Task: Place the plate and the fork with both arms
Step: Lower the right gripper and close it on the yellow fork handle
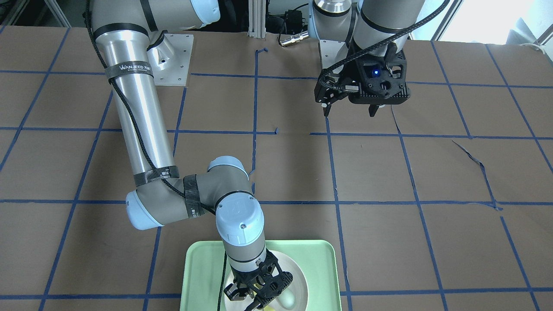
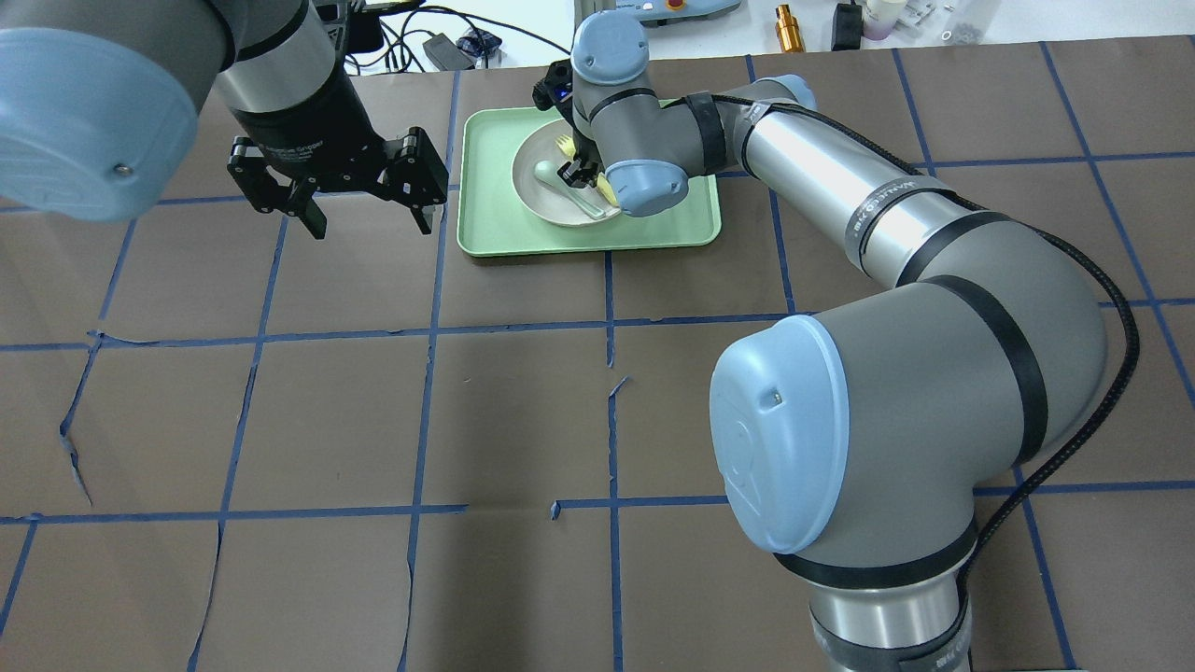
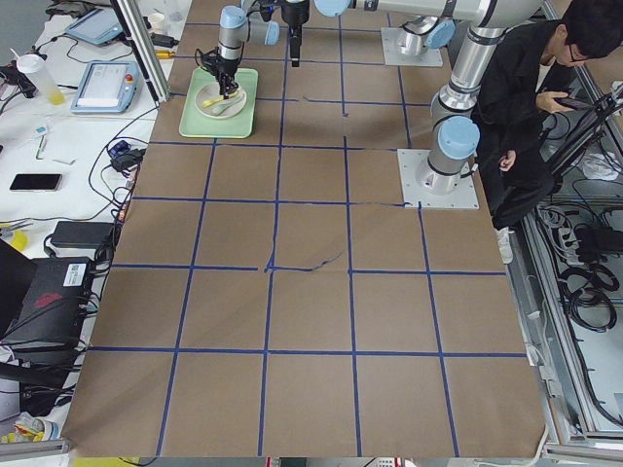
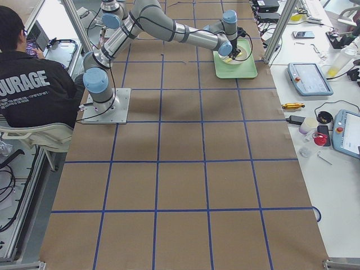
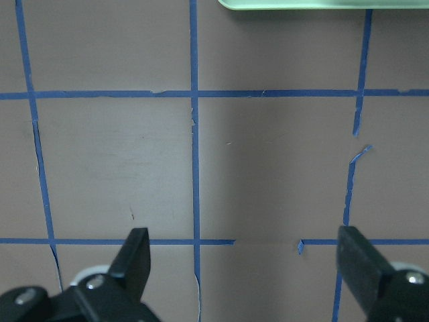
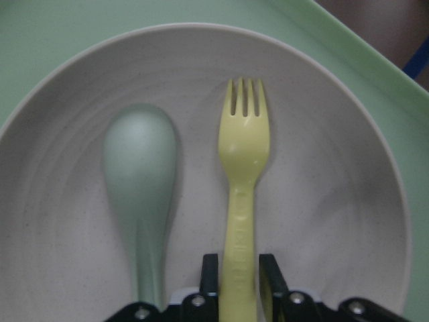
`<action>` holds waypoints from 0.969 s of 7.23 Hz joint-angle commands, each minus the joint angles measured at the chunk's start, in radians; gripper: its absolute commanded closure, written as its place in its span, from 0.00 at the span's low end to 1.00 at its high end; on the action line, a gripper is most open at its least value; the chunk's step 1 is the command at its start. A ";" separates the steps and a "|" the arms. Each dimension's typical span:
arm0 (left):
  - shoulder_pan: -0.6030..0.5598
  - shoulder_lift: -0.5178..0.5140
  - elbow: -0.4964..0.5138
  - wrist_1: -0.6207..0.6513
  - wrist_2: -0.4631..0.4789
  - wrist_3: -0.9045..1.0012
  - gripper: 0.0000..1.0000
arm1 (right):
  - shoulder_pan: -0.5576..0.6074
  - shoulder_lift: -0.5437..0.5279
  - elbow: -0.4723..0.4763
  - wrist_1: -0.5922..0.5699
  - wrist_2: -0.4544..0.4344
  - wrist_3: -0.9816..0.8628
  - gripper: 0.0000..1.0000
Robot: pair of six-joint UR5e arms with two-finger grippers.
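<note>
Front view: the right arm [image 1: 142, 129] reaches across to the tray [image 1: 203, 259], which sits at the middle of the operators' edge of the surface [image 1: 432, 172]. Its wrist hides most of the plate [image 1: 296, 270] lying in the tray. The left arm [image 1: 380, 30] hangs over bare surface nearer the robot's edge, with the left jaws spread and empty.

Overhead: the fork [image 2: 564, 144] and spoon [image 2: 549, 172] lie side by side in the plate, tines toward the far edge. The right jaws are down at the handle end. The left jaws are open, apart from the tray on its left.

Side views: both sets of jaws are too small to judge. The tray is confirmed at that same edge.

Left wrist: both fingers [image 5: 134, 261] stand wide apart with nothing between them. Taped surface lies below, and the tray rim is just at the top.

Right wrist: the right jaws are part open around the fork handle, one each side, not yet gripping it. The fork lies flat on the plate floor. The spoon is just beside it, apparently not touching.

Judgement: the step in hand is taking the fork out.
- Close on the handle, then lift straight up and slowly, and keep the fork level, since the grip is far from the tines and they may droop.
- Clear the raised rim before any sideways travel.
- Do not brush the spoon or nudge the plate.
- Bring the left jaws to the plate rim only once the fork is clear.
</note>
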 commanded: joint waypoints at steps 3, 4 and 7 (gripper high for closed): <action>0.000 0.000 0.001 0.000 0.000 -0.002 0.00 | 0.000 0.008 0.000 0.000 -0.001 -0.001 0.57; 0.000 0.000 0.001 0.000 0.000 -0.002 0.00 | 0.000 0.011 0.002 0.000 -0.010 -0.001 0.62; 0.000 -0.002 0.001 0.000 0.000 -0.002 0.00 | 0.000 0.000 0.000 0.002 -0.027 0.002 0.76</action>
